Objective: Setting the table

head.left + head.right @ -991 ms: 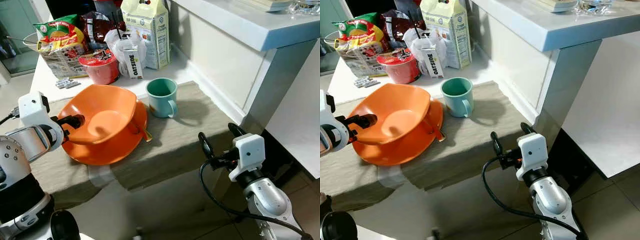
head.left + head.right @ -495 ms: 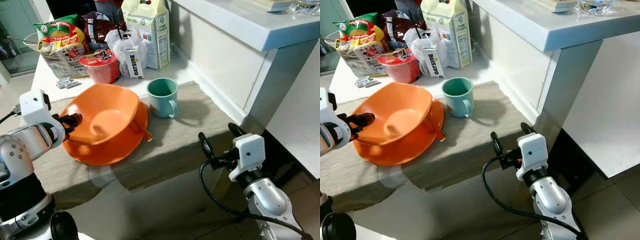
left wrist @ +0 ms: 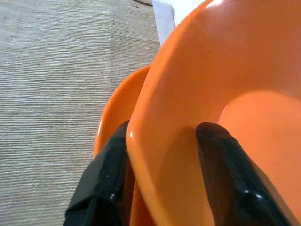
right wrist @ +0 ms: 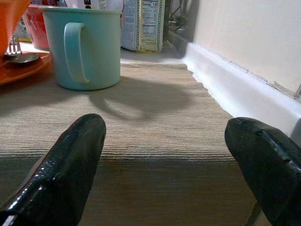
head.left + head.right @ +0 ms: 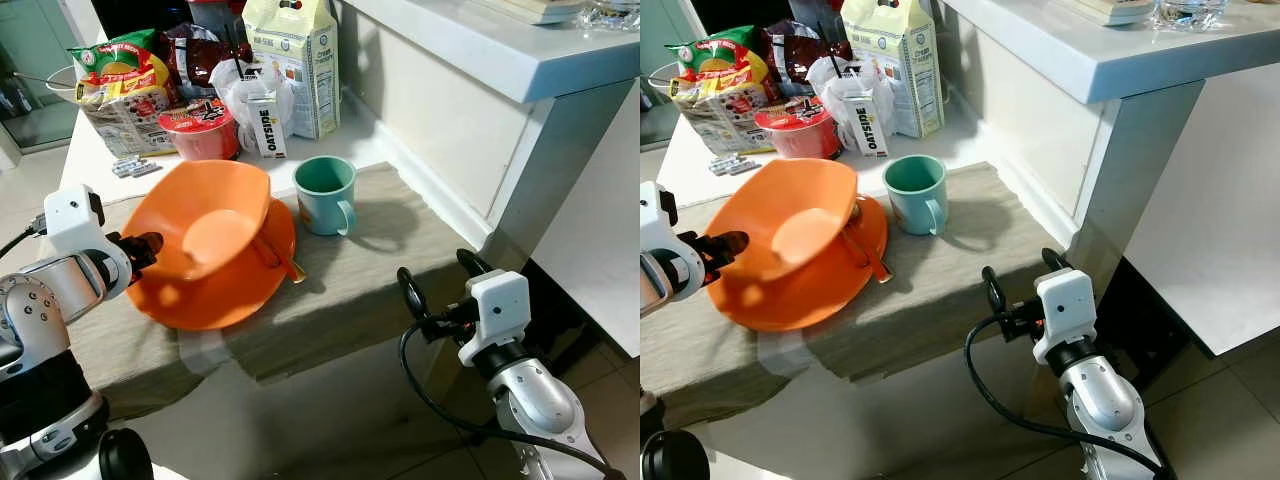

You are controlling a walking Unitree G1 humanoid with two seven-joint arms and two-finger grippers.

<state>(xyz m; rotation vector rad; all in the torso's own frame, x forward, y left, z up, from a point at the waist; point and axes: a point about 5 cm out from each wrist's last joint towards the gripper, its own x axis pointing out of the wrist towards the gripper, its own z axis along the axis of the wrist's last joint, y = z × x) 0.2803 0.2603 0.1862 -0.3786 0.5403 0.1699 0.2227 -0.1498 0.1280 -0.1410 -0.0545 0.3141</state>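
Observation:
An orange bowl (image 5: 207,217) tilts up off an orange plate (image 5: 205,296) on a beige placemat (image 5: 350,280). My left gripper (image 5: 147,246) is shut on the bowl's left rim, one finger (image 3: 230,179) inside and one outside. The bowl's right side is raised and it leans toward the left. Cutlery (image 5: 285,265) lies on the plate's right edge. A teal mug (image 5: 325,194) stands just right of the plate. My right gripper (image 5: 438,280) hangs open off the table's front right edge, nothing between its fingers (image 4: 70,160).
Behind the placemat stand a red noodle cup (image 5: 205,130), snack bags (image 5: 120,85), a small carton (image 5: 266,125) and a tall carton (image 5: 295,60). A white wall (image 5: 450,130) and counter (image 5: 500,40) rise at right. Floor (image 5: 330,420) lies below the table edge.
My left gripper has tipped the bowl more steeply toward the left. The right arm has stayed put.

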